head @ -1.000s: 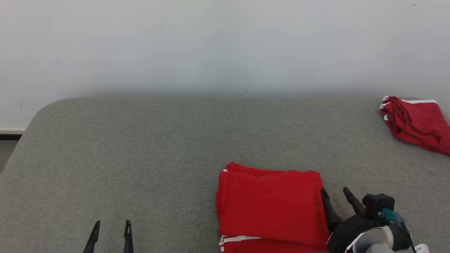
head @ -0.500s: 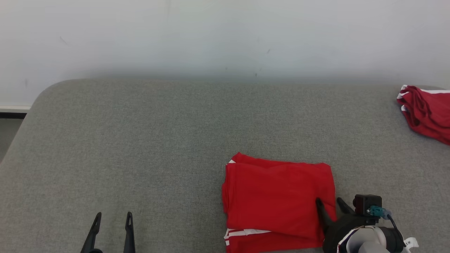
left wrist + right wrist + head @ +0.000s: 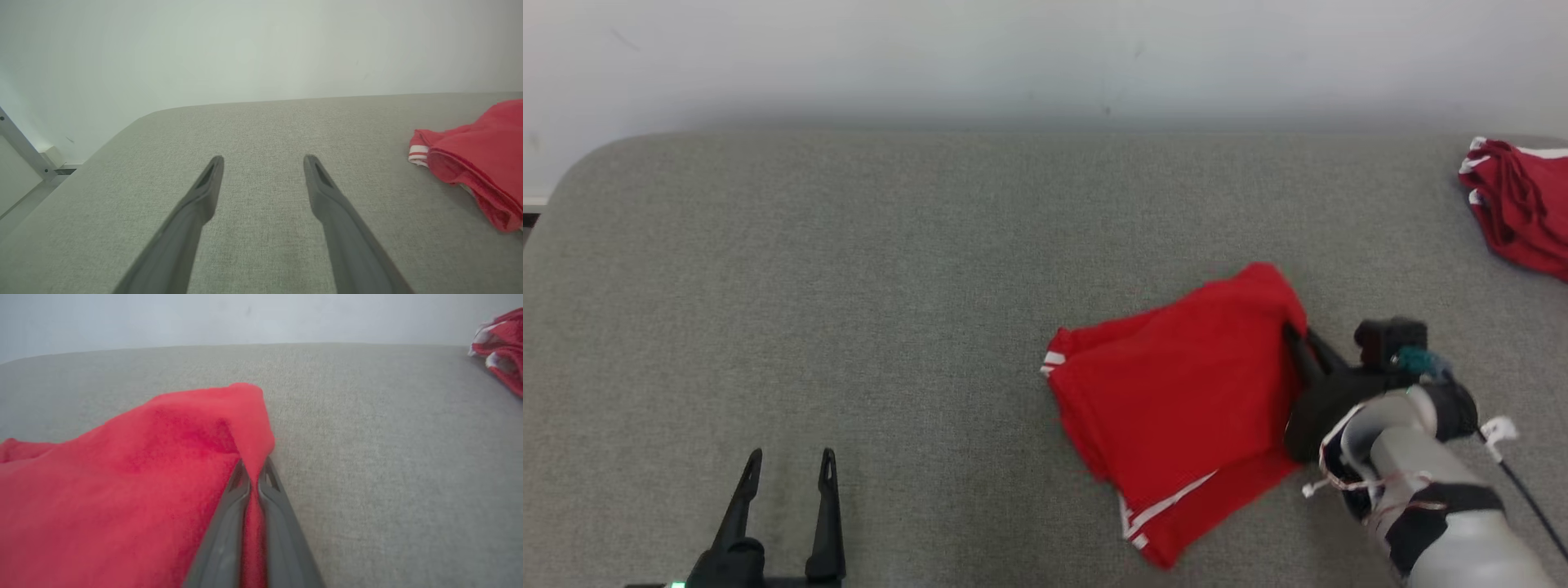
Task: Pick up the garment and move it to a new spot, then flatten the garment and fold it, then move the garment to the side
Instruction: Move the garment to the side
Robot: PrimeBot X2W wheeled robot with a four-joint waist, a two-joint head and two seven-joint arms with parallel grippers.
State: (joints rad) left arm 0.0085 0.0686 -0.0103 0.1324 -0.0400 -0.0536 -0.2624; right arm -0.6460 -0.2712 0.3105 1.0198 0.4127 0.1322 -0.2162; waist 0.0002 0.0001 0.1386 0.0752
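Observation:
The garment (image 3: 1184, 400) is a folded red piece with white stripes, lying right of centre on the grey padded table (image 3: 890, 269). My right gripper (image 3: 1294, 336) is shut on its right edge, and that corner is pulled askew. In the right wrist view the red cloth (image 3: 135, 490) bunches between my closed fingers (image 3: 229, 522). My left gripper (image 3: 786, 465) stands open at the lower left, well clear of the cloth, nothing between its fingers (image 3: 200, 200). The left wrist view catches the garment's striped left end (image 3: 470, 159) at its right side.
A second red garment (image 3: 1515, 204) with white trim lies crumpled at the table's far right edge, also seen as a red heap (image 3: 500, 343) in the right wrist view. A pale wall (image 3: 1045, 57) runs behind the table. The table's left corner is rounded.
My right gripper closed on the garment's right edge and dragged it away, skewing the folded cloth. The head camera tilted down, shifting the scene. The left gripper moved slightly.

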